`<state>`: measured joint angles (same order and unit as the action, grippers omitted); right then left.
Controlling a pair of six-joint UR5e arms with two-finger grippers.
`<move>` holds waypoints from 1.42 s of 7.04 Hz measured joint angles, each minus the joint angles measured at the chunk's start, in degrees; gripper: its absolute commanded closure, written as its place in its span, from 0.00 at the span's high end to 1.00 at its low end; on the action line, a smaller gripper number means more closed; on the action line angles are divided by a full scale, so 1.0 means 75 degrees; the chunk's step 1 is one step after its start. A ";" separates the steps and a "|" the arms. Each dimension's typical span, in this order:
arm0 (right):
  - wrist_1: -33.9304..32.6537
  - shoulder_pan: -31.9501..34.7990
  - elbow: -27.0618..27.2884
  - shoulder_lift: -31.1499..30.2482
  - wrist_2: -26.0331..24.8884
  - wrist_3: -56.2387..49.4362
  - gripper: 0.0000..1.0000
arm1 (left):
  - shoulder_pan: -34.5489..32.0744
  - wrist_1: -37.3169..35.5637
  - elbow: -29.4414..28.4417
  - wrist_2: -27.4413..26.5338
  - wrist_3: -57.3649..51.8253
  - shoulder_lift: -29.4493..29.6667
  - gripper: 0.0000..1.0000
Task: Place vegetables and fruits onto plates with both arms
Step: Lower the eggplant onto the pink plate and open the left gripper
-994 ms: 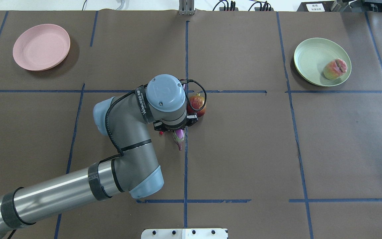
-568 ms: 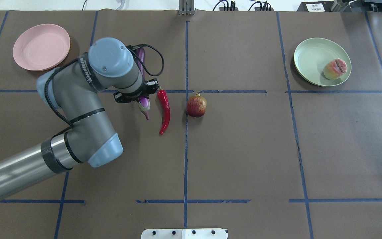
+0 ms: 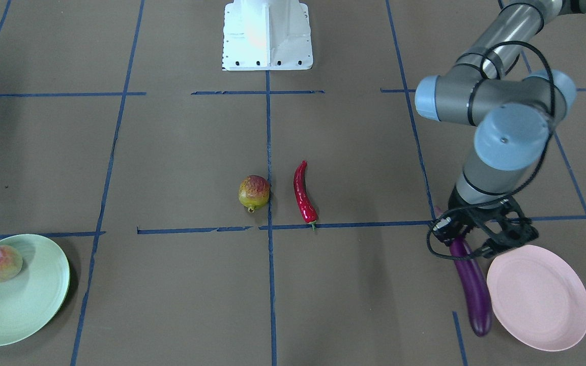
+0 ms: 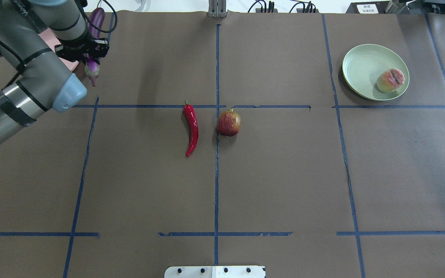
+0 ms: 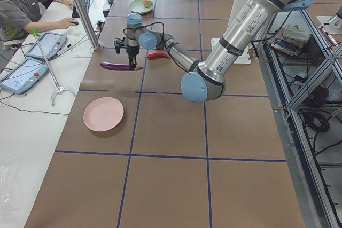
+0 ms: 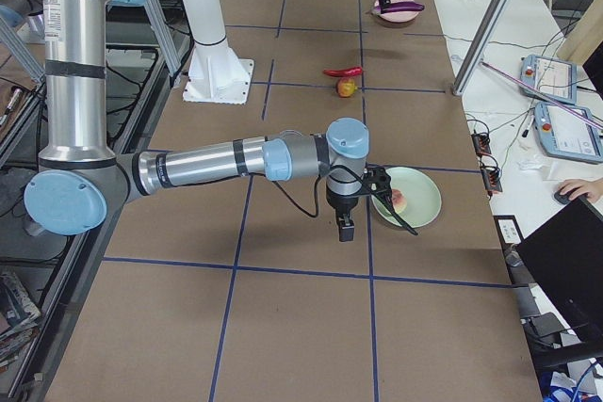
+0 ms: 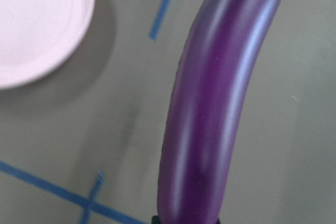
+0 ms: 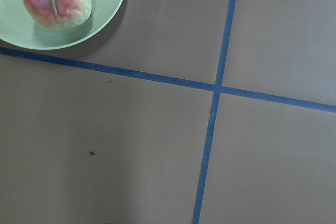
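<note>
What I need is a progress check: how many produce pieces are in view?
4: peach on the green plate, chili and pomegranate mid-table, eggplant in the left gripper near the pink plate.

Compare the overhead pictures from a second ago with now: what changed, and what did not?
The left gripper, shut on the eggplant, carried it from the table's centre beside the pomegranate toward the pink plate; it now hangs beside that plate, not over it. The chili, pomegranate, and peach on the green plate stayed put.
</note>
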<state>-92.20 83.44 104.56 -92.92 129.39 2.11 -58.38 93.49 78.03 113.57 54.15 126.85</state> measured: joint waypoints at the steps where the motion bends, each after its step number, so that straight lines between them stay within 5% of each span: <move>1: 0.0002 -0.0002 0.0003 0.0011 0.0046 0.0000 1.00 | -0.0436 0.0293 -0.0829 0.0107 -0.1164 -0.0009 0.06; 3: 0.0005 -0.0004 0.0007 0.0023 0.0131 0.0000 1.00 | -0.0843 0.2005 -0.2724 0.0155 -0.2355 -0.0065 0.33; 4: 0.0009 -0.0004 0.0010 0.0029 0.0171 0.0000 1.00 | -0.0866 0.2562 -0.3192 0.0166 -0.2502 -0.0114 0.58; 5: 0.0014 -0.0004 0.0010 0.0037 0.0182 -0.0012 1.00 | -0.0873 0.2786 -0.3363 0.0215 -0.2590 -0.0142 1.00; 10: 0.0284 -0.0680 0.0312 0.0319 0.0361 0.0387 1.00 | -0.1952 0.2726 -0.2084 0.2153 -0.4152 -0.1085 1.00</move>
<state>-90.06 78.34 106.90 -90.52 132.10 5.01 -73.02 113.94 62.40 129.72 23.01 118.72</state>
